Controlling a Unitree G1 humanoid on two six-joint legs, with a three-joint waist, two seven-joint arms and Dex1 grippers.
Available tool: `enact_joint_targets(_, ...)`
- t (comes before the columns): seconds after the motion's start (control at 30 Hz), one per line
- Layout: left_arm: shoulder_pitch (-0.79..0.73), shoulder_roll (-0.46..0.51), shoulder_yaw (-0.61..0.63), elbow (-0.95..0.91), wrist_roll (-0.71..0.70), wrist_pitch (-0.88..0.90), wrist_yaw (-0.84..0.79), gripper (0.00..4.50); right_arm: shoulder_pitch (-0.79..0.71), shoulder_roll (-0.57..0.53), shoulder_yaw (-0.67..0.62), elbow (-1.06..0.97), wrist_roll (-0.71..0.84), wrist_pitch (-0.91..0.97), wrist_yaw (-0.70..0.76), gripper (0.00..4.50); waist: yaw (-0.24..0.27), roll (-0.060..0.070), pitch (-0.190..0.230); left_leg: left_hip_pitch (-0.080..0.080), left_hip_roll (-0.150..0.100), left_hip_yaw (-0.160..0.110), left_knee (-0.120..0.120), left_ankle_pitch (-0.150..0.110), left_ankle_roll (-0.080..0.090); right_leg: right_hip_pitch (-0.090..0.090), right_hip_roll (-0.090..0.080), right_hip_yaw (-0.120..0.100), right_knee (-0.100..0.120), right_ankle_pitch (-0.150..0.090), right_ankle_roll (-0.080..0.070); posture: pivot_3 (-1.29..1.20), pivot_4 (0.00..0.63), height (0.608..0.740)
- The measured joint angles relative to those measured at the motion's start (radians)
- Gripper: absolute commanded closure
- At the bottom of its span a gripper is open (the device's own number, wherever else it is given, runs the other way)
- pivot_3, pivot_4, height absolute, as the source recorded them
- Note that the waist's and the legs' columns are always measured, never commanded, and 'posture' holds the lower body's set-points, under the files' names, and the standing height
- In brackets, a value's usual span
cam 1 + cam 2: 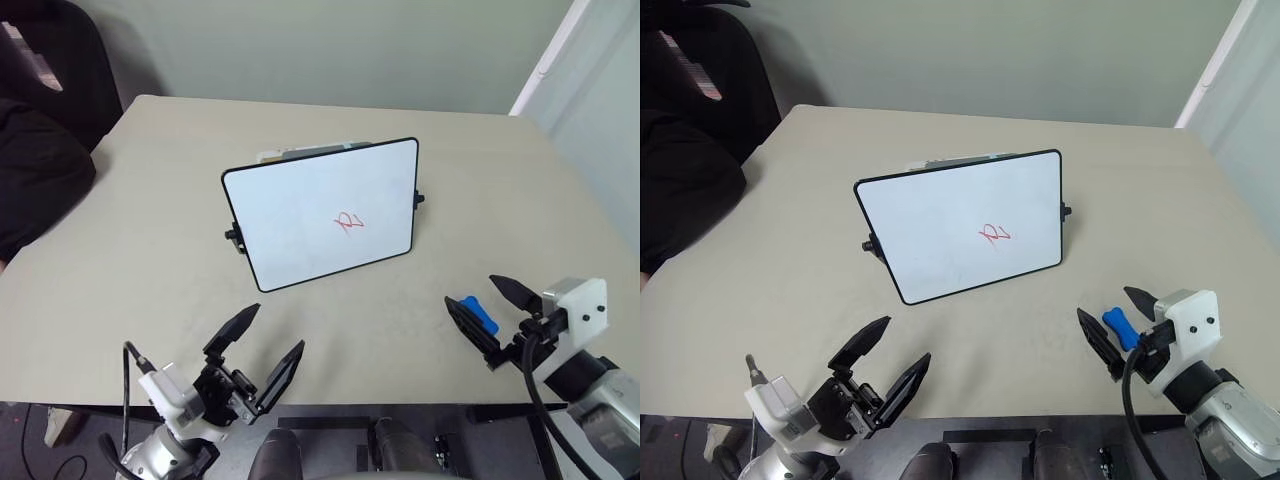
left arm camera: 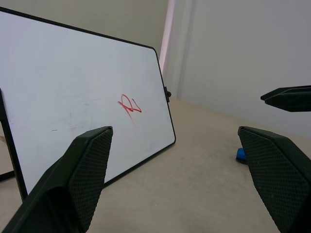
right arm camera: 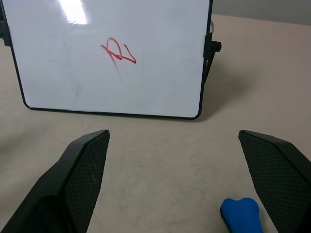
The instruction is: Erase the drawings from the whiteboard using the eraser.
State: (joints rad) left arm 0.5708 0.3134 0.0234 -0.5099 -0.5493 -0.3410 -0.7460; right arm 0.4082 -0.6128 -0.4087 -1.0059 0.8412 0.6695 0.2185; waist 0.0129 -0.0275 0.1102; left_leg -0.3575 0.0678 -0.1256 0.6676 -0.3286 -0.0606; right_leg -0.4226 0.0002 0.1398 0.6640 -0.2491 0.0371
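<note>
The whiteboard (image 1: 322,213) stands tilted back on the beige surface (image 1: 150,200), near the middle of the head views, with its white face towards the robot and small black knobs at its side edges. The drawings (image 1: 349,222), a small red scribble, sit slightly towards 3 o'clock of the board's centre.

The eraser (image 1: 479,314), a small blue block, lies on the surface towards 4 o'clock from the board, well apart from it and near the front edge. The right pincer (image 1: 488,318) hovers there with its jaws spread wide, one finger on each side of the eraser. The head views do not make clear whether a finger touches it. In the right wrist view the eraser (image 3: 241,215) lies low between the two fingers, closer to one of them, not clamped. That arm reaches in from 4 o'clock, with the pincer held about level and aimed inward towards the board.

The left pincer (image 1: 256,350) hovers at 7 o'clock from the board, close to the front edge of the surface. Its jaws are also wide and nothing is between them. Its fingers tip slightly upward and point towards the board. In the left wrist view the whiteboard (image 2: 73,97) and the drawings (image 2: 129,105) lie ahead, between its fingers.

At 10 o'clock, beyond the surface, there is a dark chair (image 1: 45,90).
</note>
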Motion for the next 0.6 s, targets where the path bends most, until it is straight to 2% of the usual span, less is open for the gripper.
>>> enact_joint_targets(0.2,-0.04,-0.001,0.011,0.071,-0.01,0.001,-0.012,0.0,0.033,0.0,-0.005,0.002,-0.003,-0.003,0.009,0.01,0.001,0.0,0.0,0.0,0.0,0.0,0.0,0.0,0.0,0.0,0.0,0.0,0.0,0.0,0.0,0.0,0.15,0.74)
enact_joint_targets(0.6,-0.104,0.012,0.097,0.131,-0.037,0.014,-0.012,0.0,-0.031,-0.047,-0.016,0.086,0.043,0.042,0.011,0.01,0.002,-0.001,0.0,0.0,0.0,0.0,0.0,0.0,0.0,0.0,0.0,0.0,0.0,0.0,0.0,0.0,0.15,0.74)
